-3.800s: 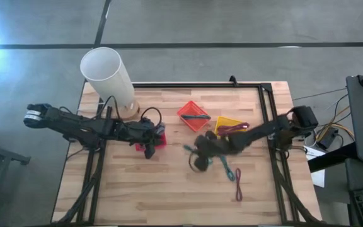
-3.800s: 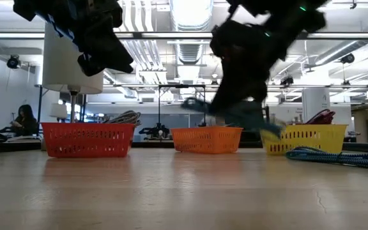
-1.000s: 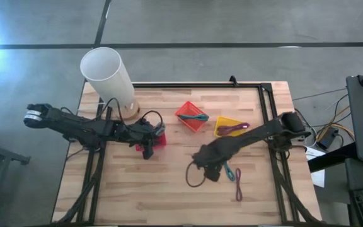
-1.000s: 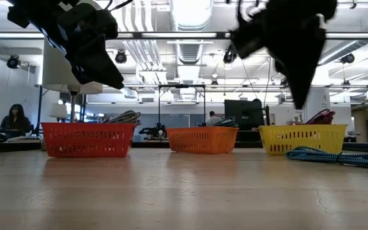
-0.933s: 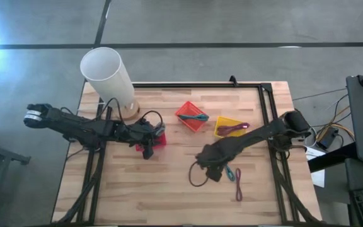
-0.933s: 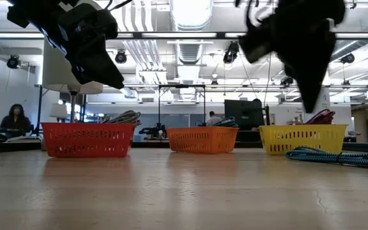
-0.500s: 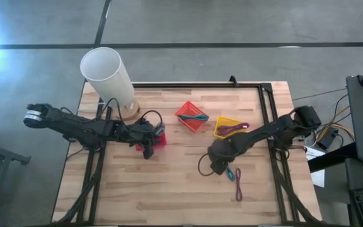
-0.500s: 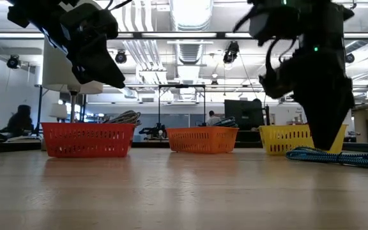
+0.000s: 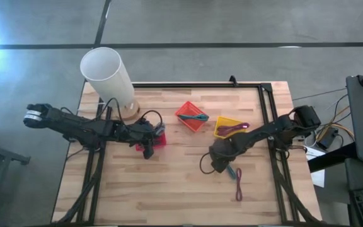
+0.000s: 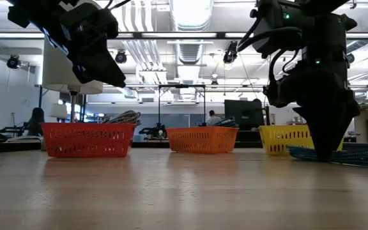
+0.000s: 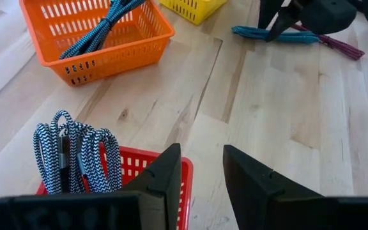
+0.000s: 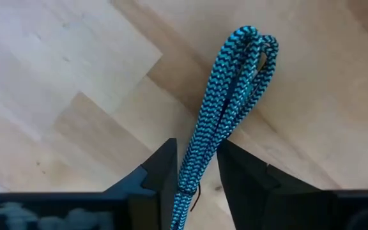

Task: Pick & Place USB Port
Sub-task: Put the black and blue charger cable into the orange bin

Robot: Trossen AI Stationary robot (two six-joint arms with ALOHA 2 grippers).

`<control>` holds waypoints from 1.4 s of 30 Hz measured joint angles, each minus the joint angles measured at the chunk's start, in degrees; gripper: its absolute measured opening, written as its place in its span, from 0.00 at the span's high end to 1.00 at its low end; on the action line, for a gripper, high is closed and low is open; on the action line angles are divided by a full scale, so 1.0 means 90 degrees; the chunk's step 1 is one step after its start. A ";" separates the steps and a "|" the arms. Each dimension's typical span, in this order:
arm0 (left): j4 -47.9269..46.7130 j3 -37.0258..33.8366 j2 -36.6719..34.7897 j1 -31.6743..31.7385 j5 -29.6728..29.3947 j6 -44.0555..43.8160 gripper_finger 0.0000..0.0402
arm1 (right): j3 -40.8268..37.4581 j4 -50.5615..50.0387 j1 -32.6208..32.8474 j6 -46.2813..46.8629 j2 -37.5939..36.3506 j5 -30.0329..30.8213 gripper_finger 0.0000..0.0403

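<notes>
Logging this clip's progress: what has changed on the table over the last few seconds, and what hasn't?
The right gripper swung from mid-table toward the right side and came down over the teal cable, jaws straddling it. The left gripper stayed by the red basket; the orange basket and yellow basket are unmoved.

Bright even light, left-edge glare in high view, backlit arms

3 baskets [image 9: 193, 116] sit mid-table; the right gripper [image 9: 222, 169] hangs at 4 o'clock over a teal cable [image 9: 231, 172].
</notes>
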 joint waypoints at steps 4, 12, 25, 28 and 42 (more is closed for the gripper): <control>-0.0002 0.0000 0.0000 -0.0002 0.0000 0.0005 0.73 | 0.0059 0.0008 -0.0018 -0.0132 0.0006 0.0040 0.83; -0.0005 0.0000 0.0000 0.0000 0.0000 0.0012 0.73 | 0.0788 0.0023 -0.0013 -0.0894 0.0016 -0.0142 0.96; -0.0005 0.0000 0.0000 0.0000 0.0000 0.0085 0.73 | 0.3261 -0.0016 -0.0828 -0.4656 -0.0002 0.1301 0.95; -0.0007 0.0000 0.0000 -0.0002 0.0000 0.0085 0.73 | 0.3654 0.0003 -0.1232 -0.5417 0.0025 0.1832 0.95; -0.0012 0.0000 0.0000 -0.0002 0.0005 0.0206 0.73 | 0.4102 0.0199 -0.2834 -0.6899 0.1121 0.1512 0.96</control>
